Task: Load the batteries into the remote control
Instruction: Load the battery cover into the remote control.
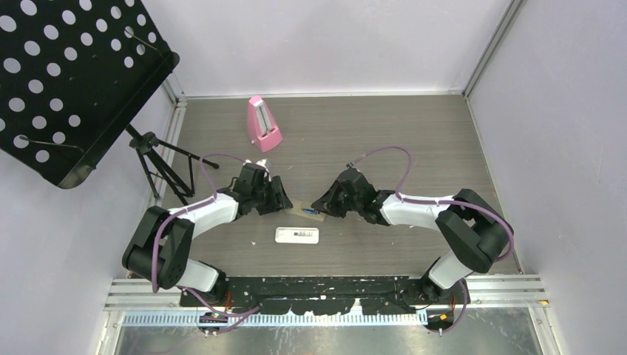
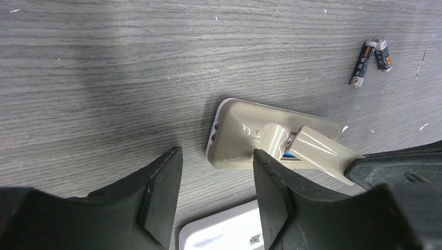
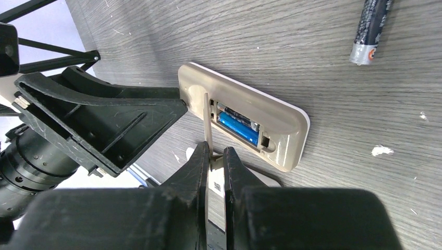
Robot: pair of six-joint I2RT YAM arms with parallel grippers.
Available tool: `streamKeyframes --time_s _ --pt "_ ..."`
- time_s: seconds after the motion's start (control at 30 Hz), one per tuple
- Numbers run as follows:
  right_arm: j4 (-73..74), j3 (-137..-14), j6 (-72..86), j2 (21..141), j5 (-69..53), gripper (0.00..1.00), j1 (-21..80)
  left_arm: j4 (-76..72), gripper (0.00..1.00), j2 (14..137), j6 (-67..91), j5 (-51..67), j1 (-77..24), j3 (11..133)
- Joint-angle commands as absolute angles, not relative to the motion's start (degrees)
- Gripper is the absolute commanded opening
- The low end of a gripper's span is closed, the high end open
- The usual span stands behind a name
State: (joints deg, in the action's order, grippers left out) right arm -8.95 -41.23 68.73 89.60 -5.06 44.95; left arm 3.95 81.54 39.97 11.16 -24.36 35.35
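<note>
The remote control, beige and lying face down, is sitting in the overhead view directly between the left claw and the right claw, with a white remote lying just on the near side of both. In the left wrist view the left claw is standing wide and gripping nothing. The beige remote's end is lying just ahead of its fingertips, and two loose batteries are resting well beyond, off to the right, their print too small to read. In the right wrist view the right claw is pinching the battery cover on edge at its tips. Just past it the open bay is showing a blue battery and a dark battery seated side by side. Loading is looking done, with the cover apparently still waiting to be refitted. The white remote's label is carrying a small square code but no legible words.
</note>
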Motion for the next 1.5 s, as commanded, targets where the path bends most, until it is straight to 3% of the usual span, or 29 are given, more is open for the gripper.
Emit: streamKeyframes --time_s 0.0,1.47 --pt "-9.76 -41.91 67.07 90.70 -5.56 0.01 45.29 1.86 0.54 81.30 38.76 11.52 -24.08 36.93" --pt "-7.71 -42.30 63.61 91.37 -10.28 0.01 43.33 1.28 0.46 84.11 37.05 14.59 -24.13 37.88"
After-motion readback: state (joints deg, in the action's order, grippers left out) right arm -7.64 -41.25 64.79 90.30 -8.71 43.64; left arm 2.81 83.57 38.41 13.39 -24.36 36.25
